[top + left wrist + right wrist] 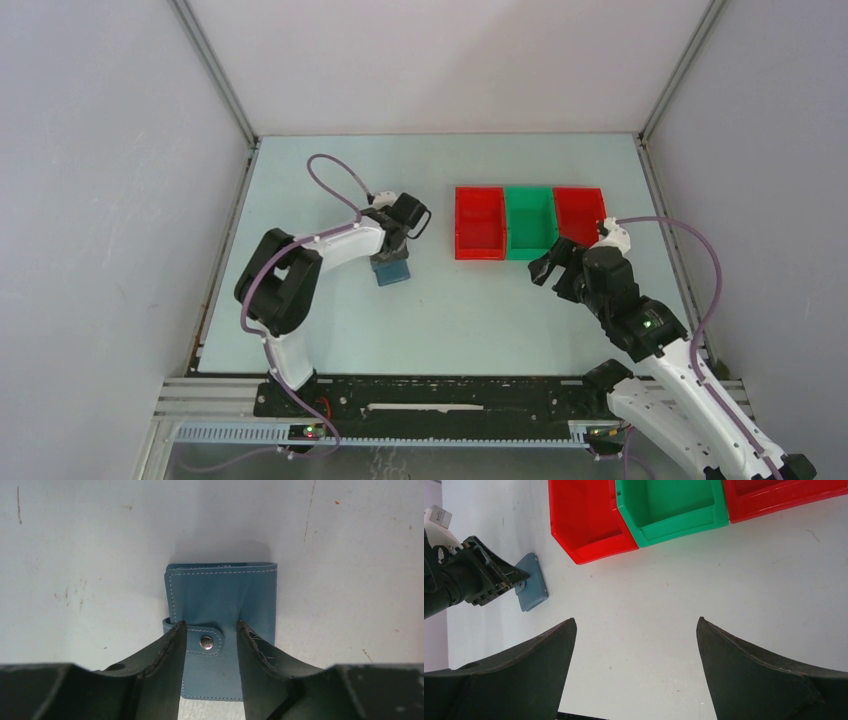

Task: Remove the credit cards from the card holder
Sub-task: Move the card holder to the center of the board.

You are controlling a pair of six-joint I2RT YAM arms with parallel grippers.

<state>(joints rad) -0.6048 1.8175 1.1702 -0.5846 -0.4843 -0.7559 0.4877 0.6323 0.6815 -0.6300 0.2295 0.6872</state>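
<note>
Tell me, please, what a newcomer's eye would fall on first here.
The bright row of bins, red, green, red, stands out right of centre in the top view. Left of it lies the teal card holder, snapped shut, under the left end effector. The right end effector hangs open, holding nothing.

left arm: reaching forward, elbow bent, wrist tipped down | left gripper: jaws a narrow gap apart | right arm: angled forward-left, elbow raised | right gripper: jaws spread wide, nothing between
</note>
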